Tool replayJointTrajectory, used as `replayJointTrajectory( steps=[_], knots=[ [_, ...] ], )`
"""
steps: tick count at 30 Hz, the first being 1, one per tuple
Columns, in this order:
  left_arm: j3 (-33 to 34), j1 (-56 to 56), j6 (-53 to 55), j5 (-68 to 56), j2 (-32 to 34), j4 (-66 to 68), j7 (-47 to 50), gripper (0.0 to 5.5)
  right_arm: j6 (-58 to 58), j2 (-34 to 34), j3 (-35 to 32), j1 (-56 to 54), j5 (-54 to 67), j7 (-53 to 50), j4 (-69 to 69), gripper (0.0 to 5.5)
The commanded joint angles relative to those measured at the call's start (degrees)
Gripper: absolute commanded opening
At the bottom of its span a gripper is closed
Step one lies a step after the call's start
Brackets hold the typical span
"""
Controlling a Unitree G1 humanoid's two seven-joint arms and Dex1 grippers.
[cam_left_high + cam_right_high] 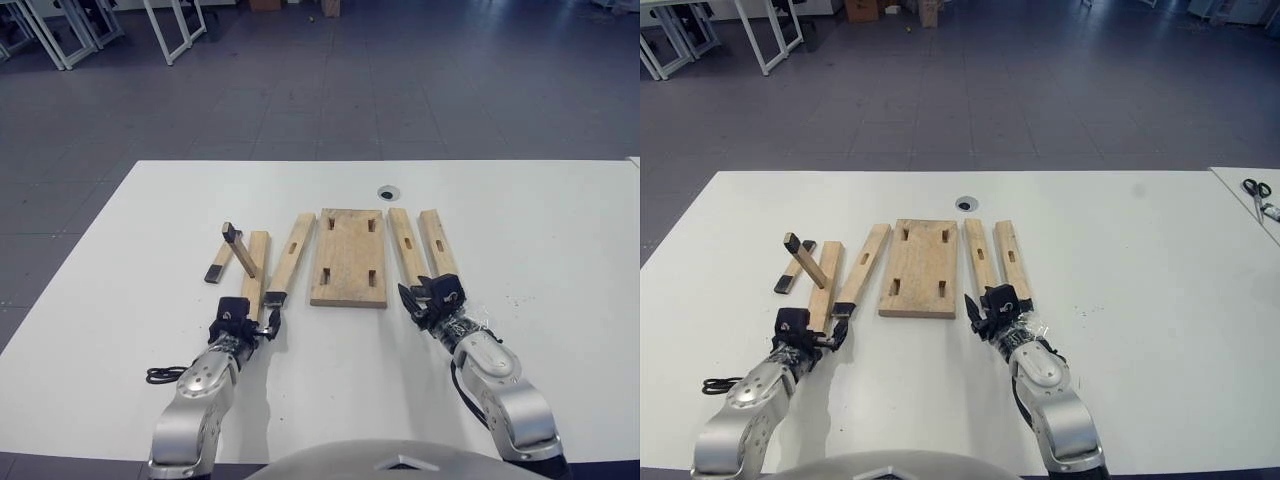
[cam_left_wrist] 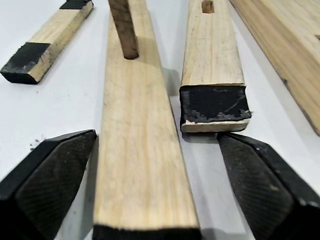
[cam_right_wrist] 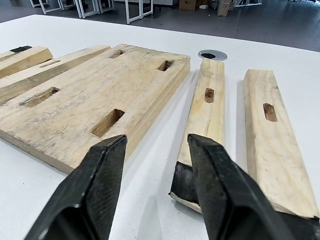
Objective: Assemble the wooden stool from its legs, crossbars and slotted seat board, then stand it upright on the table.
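White table holds seat board mid-frame, left gripper open astride near end of outer left leg lying lengthwise away, right gripper open just beside inner right leg.

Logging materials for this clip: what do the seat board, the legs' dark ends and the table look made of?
Seat board: bare pale wood, going by the grain and rough-cut slots.
Legs' dark ends: same wood coated black, perhaps paint or a rubbery dip; the coat's edge is ragged.
Table: smooth white matte top, probably laminate; not certain.
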Motion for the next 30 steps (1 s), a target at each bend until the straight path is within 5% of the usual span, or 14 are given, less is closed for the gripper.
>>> replayJointTrajectory(
  steps=[1, 12, 18, 24, 30],
  knots=[
    [0.0, 3.1, 4.5, -0.1, -3.6, 4.0, 2.3, 3.81, 8.4, 2.7, -7.7, -4.5, 2.5, -4.6, 0.3, 2.22],
    [-0.8, 5.8, 1.9, -1.0, -5.3, 4.9, 0.4, 2.11, 26.2, 7.3, -14.5, -14.9, 7.7, -9.4, -5.6, 2.22],
    [6.5, -2.3, -6.9, -4.7, -6.3, 0.4, 1.2, 2.06, 21.4, 4.6, -15.5, -17.6, 10.2, -4.7, -3.1, 2.56],
    [12.9, -25.4, 4.1, -33.1, -0.5, 1.6, -15.4, 2.05, 33.9, 5.1, -28.6, -32.6, 37.6, 9.1, 6.4, 3.79],
    [13.7, -34.5, 18.5, -57.3, 1.7, 8.4, -24.9, 2.05, 45.4, 6.2, -38.3, -45.1, 65.0, 6.9, 18.2, 3.80]
  ],
)
